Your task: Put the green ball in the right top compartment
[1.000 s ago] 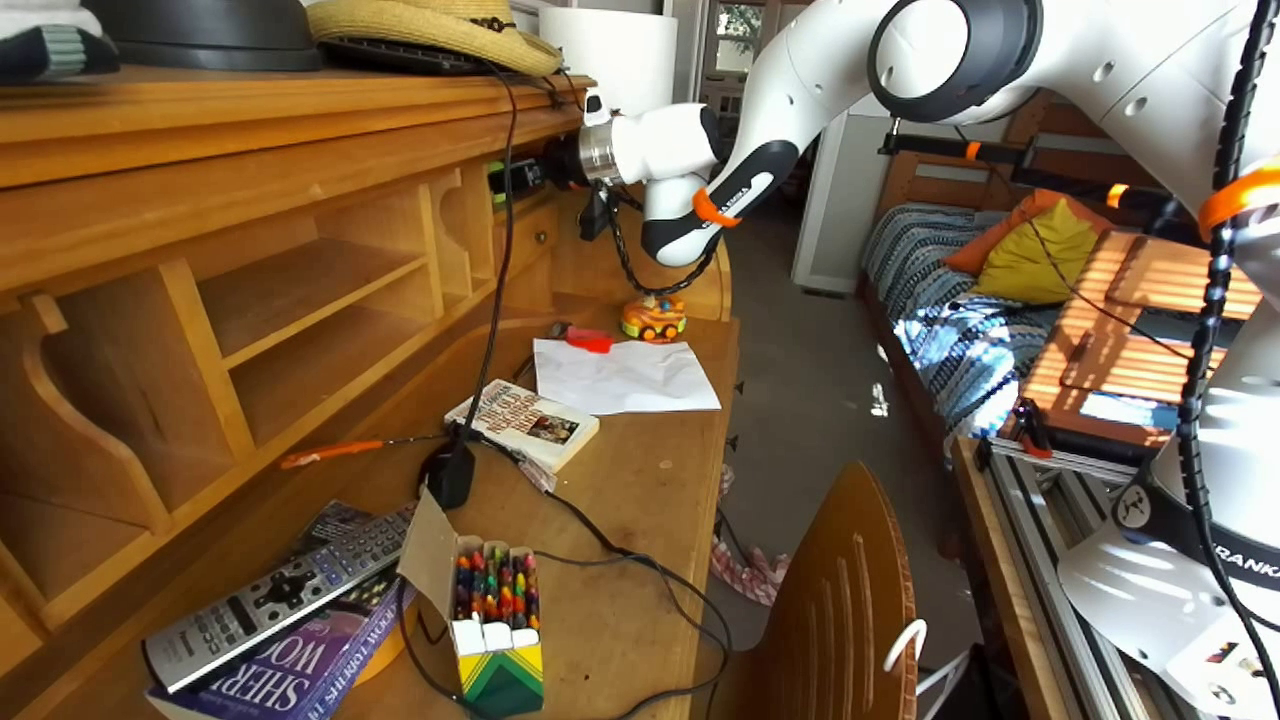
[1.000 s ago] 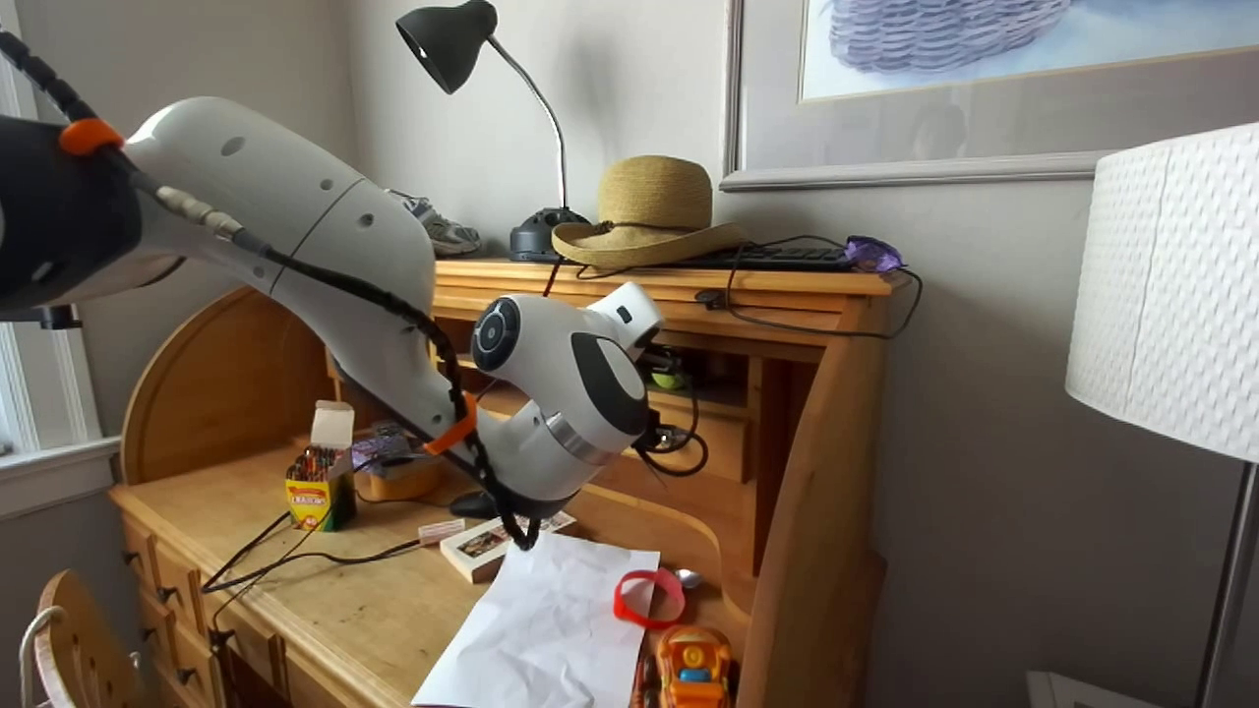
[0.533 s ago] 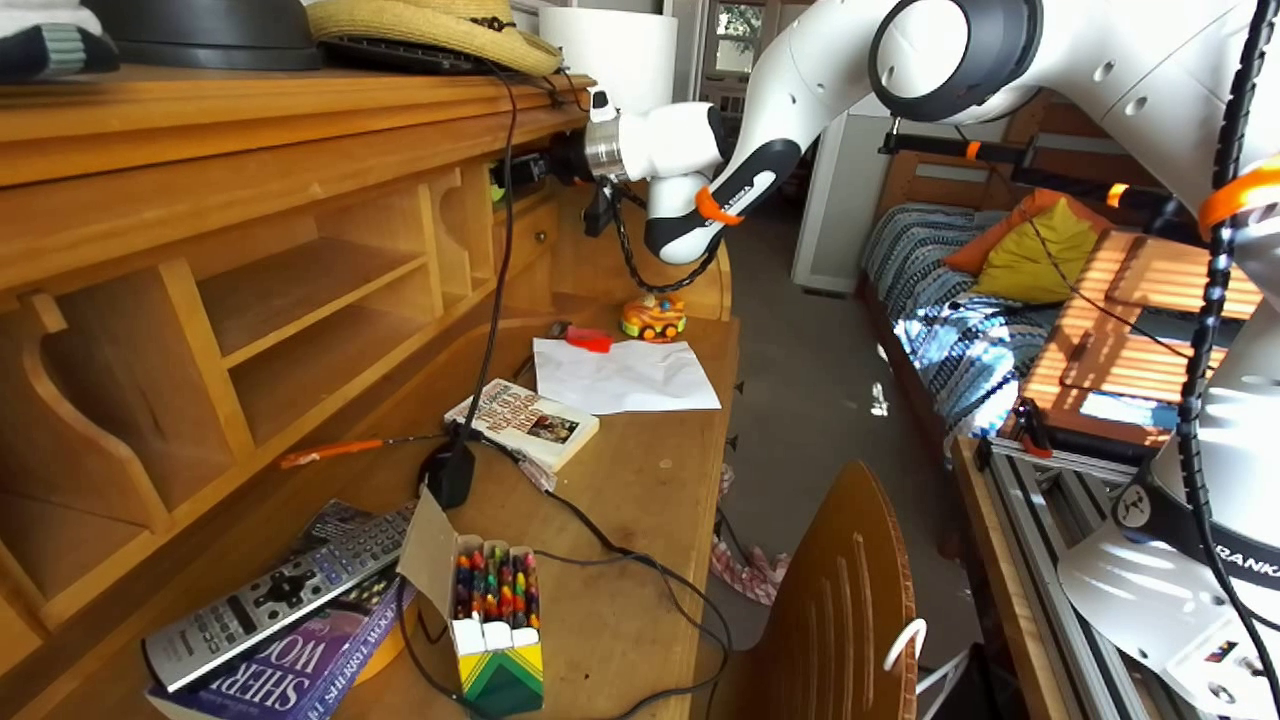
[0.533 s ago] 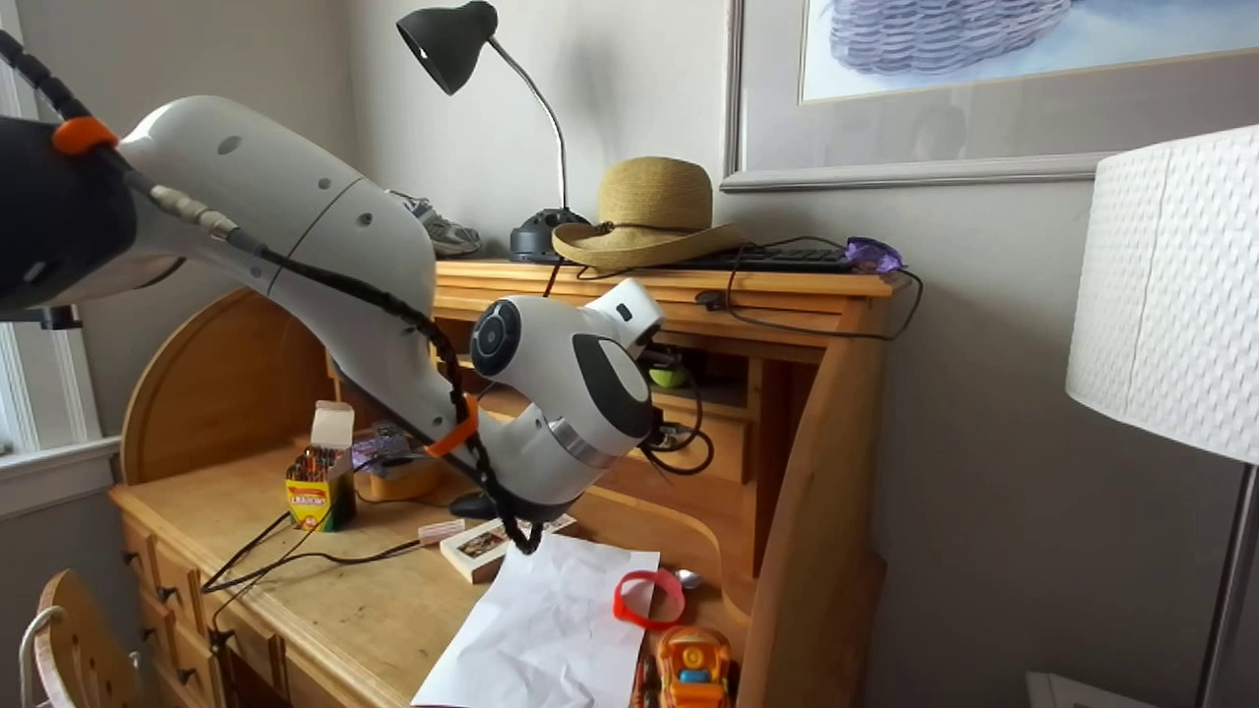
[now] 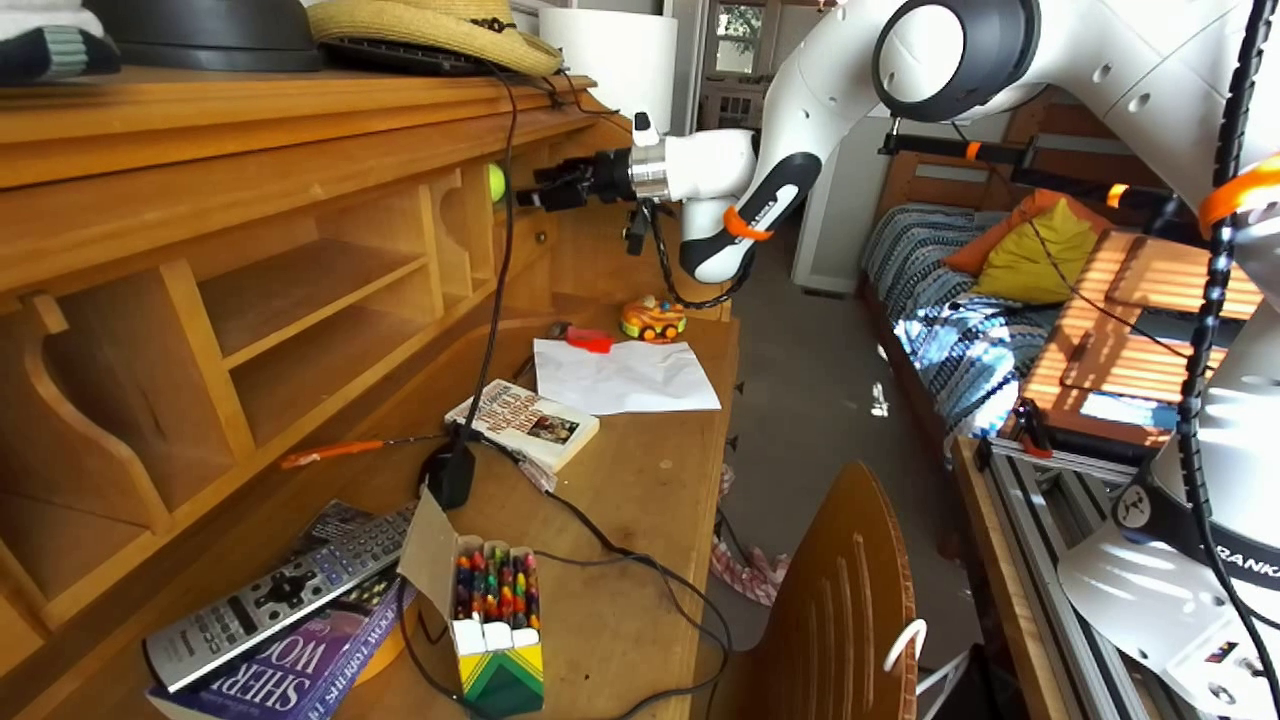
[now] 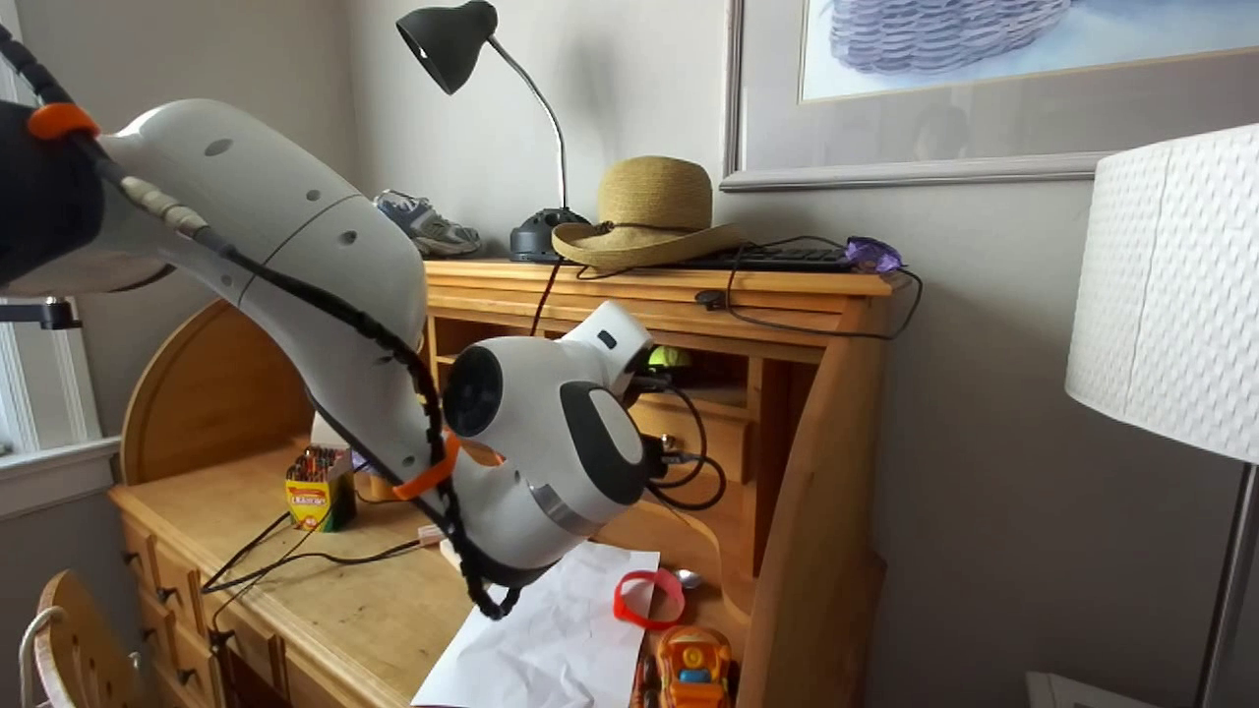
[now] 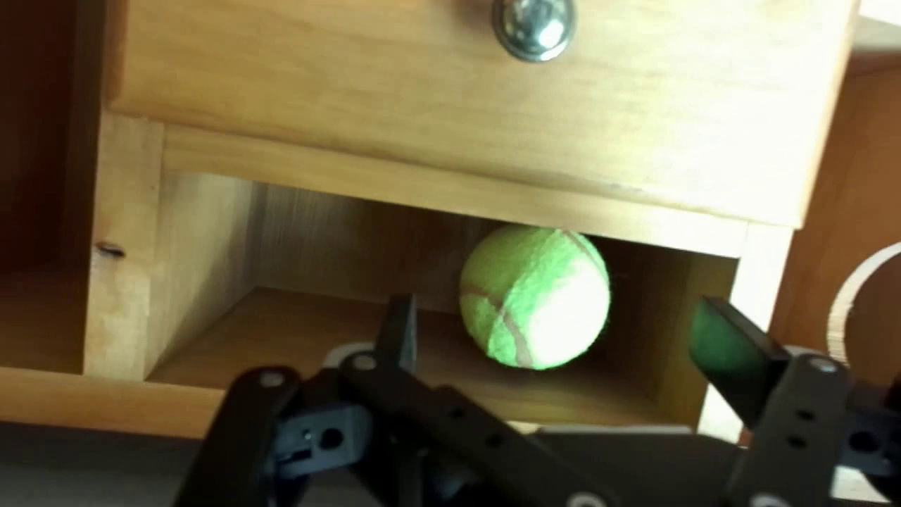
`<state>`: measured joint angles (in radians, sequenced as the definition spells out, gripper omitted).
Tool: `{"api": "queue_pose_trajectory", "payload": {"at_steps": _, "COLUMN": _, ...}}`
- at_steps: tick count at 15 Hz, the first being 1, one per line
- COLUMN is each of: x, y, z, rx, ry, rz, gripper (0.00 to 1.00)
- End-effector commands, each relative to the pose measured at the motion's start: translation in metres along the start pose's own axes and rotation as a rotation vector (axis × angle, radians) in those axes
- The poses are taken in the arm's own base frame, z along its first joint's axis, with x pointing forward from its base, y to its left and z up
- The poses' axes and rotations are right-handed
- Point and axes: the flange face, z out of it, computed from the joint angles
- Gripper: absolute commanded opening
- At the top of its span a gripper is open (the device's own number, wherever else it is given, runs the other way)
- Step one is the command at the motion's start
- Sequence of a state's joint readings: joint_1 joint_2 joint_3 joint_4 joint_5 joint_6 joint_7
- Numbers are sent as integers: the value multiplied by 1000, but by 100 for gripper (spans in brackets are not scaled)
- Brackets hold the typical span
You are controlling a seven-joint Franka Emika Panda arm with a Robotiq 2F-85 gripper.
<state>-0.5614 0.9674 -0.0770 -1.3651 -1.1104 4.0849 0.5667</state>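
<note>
The green ball (image 7: 535, 299) sits inside the right top compartment (image 7: 204, 267), and in the wrist view, which stands upside down, nothing touches its visible sides. The ball also shows in both exterior views (image 5: 496, 183) (image 6: 671, 356), partly covered in one of them by the wrist parts. The compartment's front edge (image 6: 723, 398) shows above a drawer. My gripper (image 7: 563, 334) is open, its two black fingers wide apart and empty, in front of the ball. In an exterior view the fingertips (image 5: 527, 198) are a short gap from the ball; a black cord crosses there.
A drawer with a round knob (image 7: 535, 28) lies directly below the compartment. A black cord (image 5: 508, 200) hangs before the hutch. On the desk are paper (image 5: 630, 378), an orange toy car (image 5: 654, 319), a book (image 5: 530, 420), a red ring (image 6: 649, 600) and a crayon box (image 5: 500, 640).
My gripper has backed out of the compartment, away from the ball and the hutch. The ball stays in the compartment, and more of it shows now. The arm has shifted back with it.
</note>
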Motion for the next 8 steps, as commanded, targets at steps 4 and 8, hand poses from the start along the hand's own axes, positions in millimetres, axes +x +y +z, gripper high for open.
{"api": "queue_pose_trajectory", "payload": {"at_steps": 4, "x": -11, "y": -11, "z": -55, "rx": 69, "ry": -41, "rz": -216, "gripper": 100}}
{"api": "queue_pose_trajectory", "payload": {"at_steps": 8, "x": -1, "y": -23, "z": -59, "rx": 77, "ry": -113, "rz": -386, "gripper": 100}}
